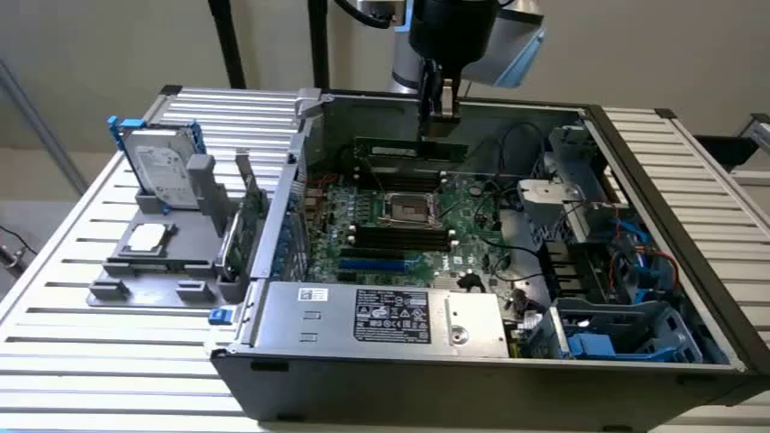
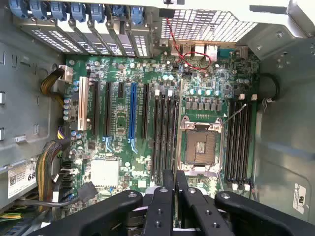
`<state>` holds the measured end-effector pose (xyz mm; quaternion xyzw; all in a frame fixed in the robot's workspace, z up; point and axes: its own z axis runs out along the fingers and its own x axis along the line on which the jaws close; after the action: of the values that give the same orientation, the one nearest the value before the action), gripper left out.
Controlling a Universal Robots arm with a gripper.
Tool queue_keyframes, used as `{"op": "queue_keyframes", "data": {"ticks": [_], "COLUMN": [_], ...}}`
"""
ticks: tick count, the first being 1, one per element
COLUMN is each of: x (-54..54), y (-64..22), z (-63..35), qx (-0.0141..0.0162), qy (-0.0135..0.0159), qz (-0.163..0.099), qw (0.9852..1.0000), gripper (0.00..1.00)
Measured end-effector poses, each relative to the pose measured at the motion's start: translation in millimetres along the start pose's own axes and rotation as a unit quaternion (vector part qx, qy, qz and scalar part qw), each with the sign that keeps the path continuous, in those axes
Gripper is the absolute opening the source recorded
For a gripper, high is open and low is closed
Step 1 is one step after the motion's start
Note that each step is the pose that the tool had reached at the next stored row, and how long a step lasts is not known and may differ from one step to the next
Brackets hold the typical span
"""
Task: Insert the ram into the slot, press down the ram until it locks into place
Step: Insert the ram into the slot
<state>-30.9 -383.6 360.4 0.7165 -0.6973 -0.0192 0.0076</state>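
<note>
Slatted metal table [image 1: 72, 361] | on it: open computer case [image 1: 361, 392] | grey parts holder [image 1: 144, 266]

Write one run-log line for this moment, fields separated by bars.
tool: shut on ram | ram: above motherboard, not inserted | slots: empty

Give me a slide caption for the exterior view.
Gripper holding the ram over the motherboard inside the open computer case.

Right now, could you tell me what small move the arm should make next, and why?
I would probably lower it slowly, straight down. The hand grips the ram, level and above the board, and in the wrist view its edge runs parallel to the black slots, not yet in one.
</note>
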Motion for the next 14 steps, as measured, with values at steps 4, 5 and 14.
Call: {"op": "queue_keyframes", "data": {"ticks": [4,5,14], "x": [0.0,0.0,0.0], "y": [0.0,0.0,-0.2], "z": [0.0,0.0,4.1], "qx": [0.0000,0.0000,0.0000], "qy": [0.0000,0.0000,0.0001], "qz": [0.000,0.000,0.000], "qw": [1.0000,1.0000,1.0000], "gripper": [0.13,0.13,0.13]}}
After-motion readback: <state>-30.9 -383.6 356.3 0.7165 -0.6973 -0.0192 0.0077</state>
